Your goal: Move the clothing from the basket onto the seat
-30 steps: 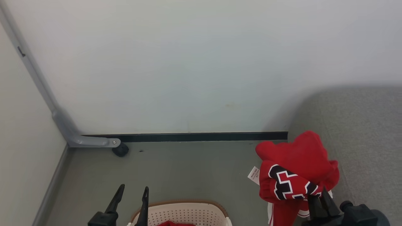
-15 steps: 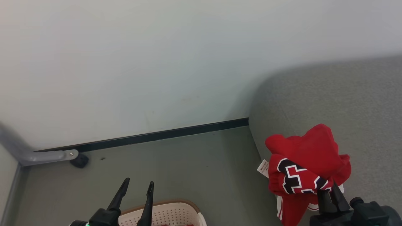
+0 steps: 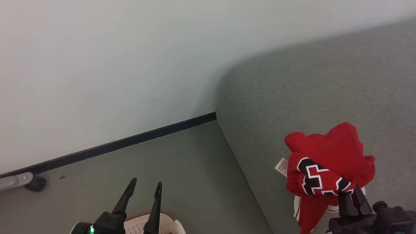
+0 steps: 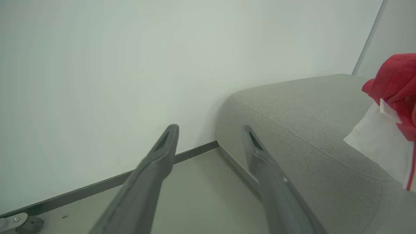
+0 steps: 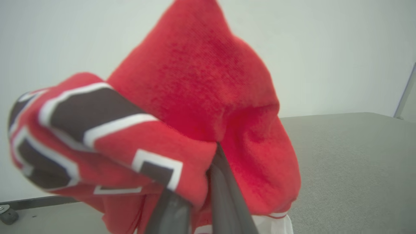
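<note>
bright, even light; soft shadows

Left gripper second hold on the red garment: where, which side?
Best bet: take the striped tail hanging below the bunched clothing, coming from the robot's left with the open left gripper. It hangs free and thin there; the lettered wad above is thick and clamped in the right gripper.

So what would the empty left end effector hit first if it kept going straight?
Probably the wall just above the skirting, beside the corner of the seat; depth is hard to judge.
</note>
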Robot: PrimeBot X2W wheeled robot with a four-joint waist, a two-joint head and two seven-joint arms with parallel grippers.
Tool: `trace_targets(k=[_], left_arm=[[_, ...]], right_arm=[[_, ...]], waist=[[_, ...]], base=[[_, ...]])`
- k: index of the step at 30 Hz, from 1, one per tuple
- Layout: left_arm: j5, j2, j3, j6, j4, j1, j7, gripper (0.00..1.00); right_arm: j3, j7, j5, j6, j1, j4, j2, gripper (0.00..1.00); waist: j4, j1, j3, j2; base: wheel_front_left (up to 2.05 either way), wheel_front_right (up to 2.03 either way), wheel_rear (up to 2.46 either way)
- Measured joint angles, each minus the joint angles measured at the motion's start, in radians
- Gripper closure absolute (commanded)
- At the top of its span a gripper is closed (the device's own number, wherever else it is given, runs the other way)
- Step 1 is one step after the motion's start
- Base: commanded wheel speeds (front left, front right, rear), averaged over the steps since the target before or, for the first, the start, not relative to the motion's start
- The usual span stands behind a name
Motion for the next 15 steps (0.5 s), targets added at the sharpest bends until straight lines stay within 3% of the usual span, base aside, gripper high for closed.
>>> trace_targets(k=[15], left_arm=[[0.064, -0.007, -0.006, -0.044, -0.028, -0.044, 0.000, 0.00]], right_arm=[[-0.074, 0.000, 0.002, -0.019, 0.044, -0.035, 0.018, 1.00]], waist=[[-0.131, 0.0000, 0.065, 0.0000]], base=[[0.00, 0.00, 0.00]])
